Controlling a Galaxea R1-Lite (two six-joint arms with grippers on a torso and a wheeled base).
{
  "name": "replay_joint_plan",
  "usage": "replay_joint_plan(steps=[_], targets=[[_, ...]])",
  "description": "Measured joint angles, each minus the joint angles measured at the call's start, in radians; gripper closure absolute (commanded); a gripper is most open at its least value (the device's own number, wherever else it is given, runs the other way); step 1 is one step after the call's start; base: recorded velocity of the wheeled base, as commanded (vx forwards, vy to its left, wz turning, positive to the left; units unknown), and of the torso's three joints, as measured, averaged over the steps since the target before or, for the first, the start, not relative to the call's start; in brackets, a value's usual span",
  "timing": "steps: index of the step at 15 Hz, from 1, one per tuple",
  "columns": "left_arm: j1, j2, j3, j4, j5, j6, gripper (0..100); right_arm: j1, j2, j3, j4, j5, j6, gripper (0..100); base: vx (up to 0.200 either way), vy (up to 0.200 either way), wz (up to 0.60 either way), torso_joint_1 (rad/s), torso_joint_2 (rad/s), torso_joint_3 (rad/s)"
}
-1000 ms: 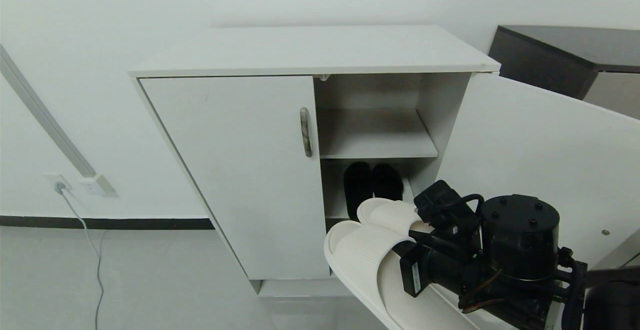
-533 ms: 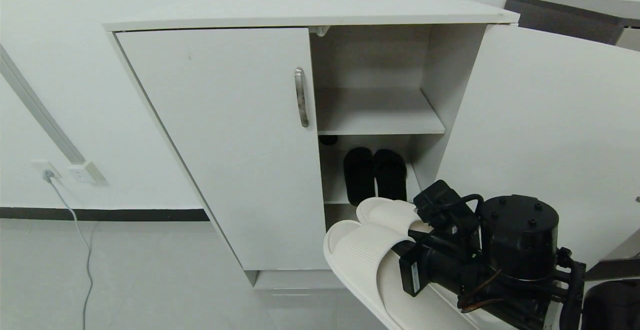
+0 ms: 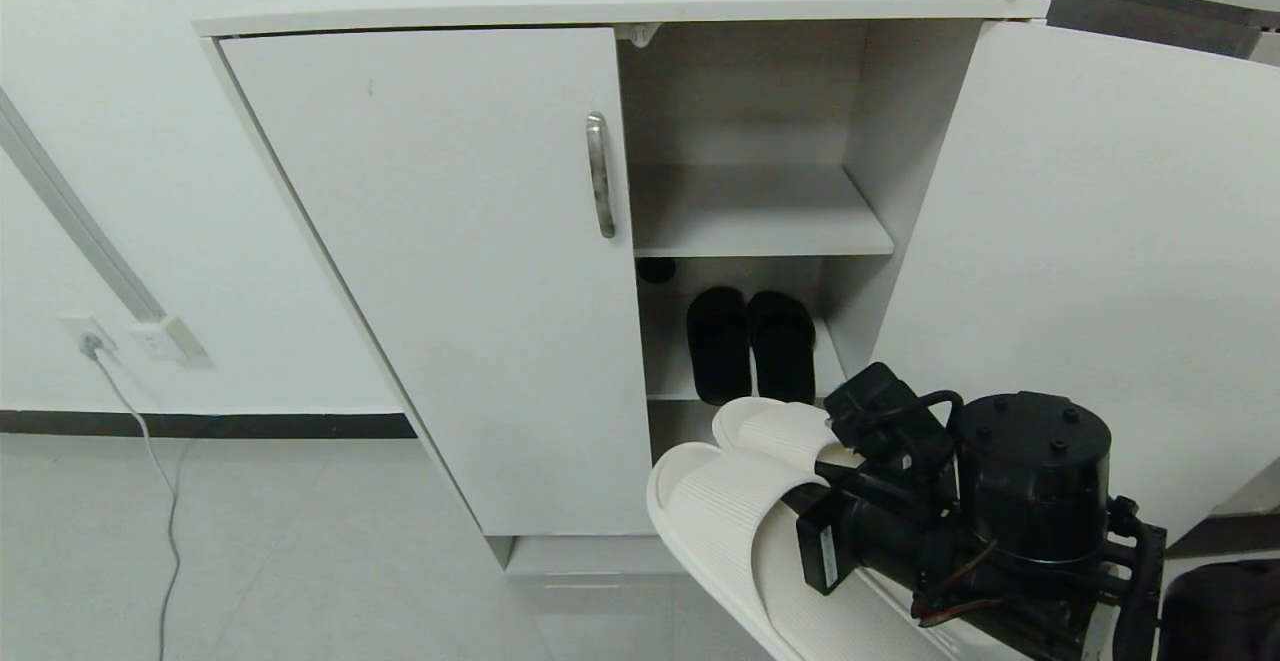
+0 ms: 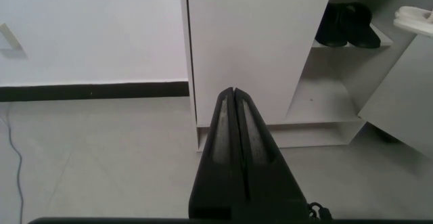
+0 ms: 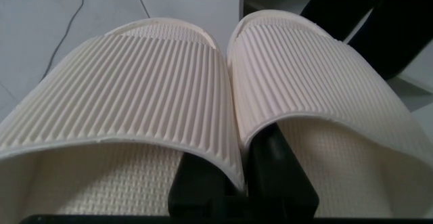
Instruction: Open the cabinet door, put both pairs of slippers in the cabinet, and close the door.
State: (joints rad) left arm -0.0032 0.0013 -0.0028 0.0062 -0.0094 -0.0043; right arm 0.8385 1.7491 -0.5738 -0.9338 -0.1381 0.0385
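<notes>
Pinching the white slippers [image 3: 730,516] together by their inner edges, my right claw [image 5: 243,180] held them toes-first at the open cabinet [image 3: 600,3], so both could, I judged, slide in below the black slippers [image 3: 750,346] on their shelf. My left claw [image 4: 233,99] hung closed and empty; the white heels ran out of frame.

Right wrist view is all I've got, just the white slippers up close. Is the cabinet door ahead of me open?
Observer: Yes, the right door stands swung wide open, while the left door is shut.
Operator: Anything inside already?
Observer: The black slippers lie side by side on the middle shelf, beyond the white slippers.
Operator: And my left pincer?
Observer: The left pincer is shut on nothing, pointed toward the left door.
</notes>
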Motion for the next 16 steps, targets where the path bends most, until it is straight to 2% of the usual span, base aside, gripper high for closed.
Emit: replay_joint_plan(steps=[7, 12, 14, 16], targets=[[0.000, 0.000, 0.000, 0.000, 0.000, 0.001, 100, 0.000, 0.025, 0.016, -0.120, 0.009, -0.003, 100, 0.000, 0.000, 0.00, 0.000, 0.00, 0.000], [0.000, 0.000, 0.000, 0.000, 0.000, 0.001, 100, 0.009, 0.069, 0.025, -0.186, -0.008, -0.067, 100, 0.000, 0.000, 0.00, 0.000, 0.00, 0.000], [0.000, 0.000, 0.000, 0.000, 0.000, 0.001, 100, 0.021, 0.085, -0.008, -0.174, -0.088, -0.069, 100, 0.000, 0.000, 0.00, 0.000, 0.00, 0.000], [0.000, 0.000, 0.000, 0.000, 0.000, 0.001, 100, 0.037, 0.111, -0.137, -0.032, -0.264, -0.015, 100, 0.000, 0.000, 0.00, 0.000, 0.00, 0.000]])
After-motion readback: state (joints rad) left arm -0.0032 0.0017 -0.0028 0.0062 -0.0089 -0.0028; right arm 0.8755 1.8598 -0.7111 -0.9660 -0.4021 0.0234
